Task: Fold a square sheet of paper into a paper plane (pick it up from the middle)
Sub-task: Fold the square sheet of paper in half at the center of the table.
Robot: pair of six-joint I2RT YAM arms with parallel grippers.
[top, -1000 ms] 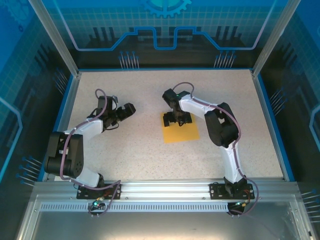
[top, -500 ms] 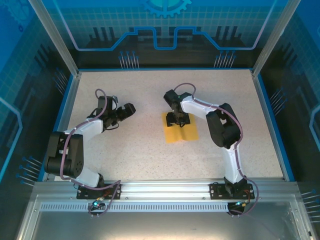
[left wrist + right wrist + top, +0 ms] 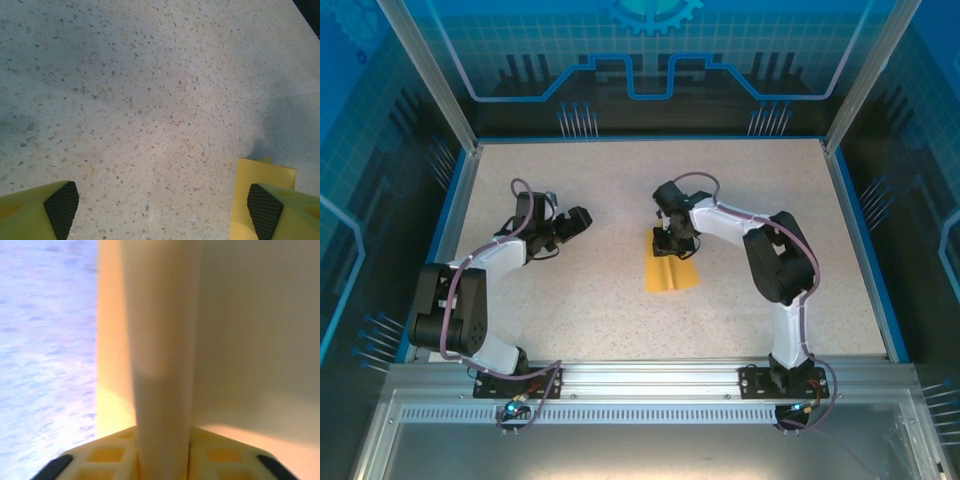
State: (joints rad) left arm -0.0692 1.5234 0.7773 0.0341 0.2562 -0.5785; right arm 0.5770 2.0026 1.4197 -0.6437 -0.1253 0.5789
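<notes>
From above, the right hand (image 3: 675, 243) pinches the square sheet of paper (image 3: 670, 272) at mid-desk (image 3: 570, 300) — thin and floppy, best gripped centrally. Left wrist: the left hand (image 3: 160, 205) gapes wide, empty. Right wrist: fingers (image 3: 220, 457) clamp a raised paper ridge.

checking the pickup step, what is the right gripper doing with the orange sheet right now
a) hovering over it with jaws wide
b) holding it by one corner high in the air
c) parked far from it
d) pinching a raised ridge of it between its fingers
D: in the right wrist view a ridge of the square sheet of paper stands up, squeezed between the fingers of the right gripper.
</notes>
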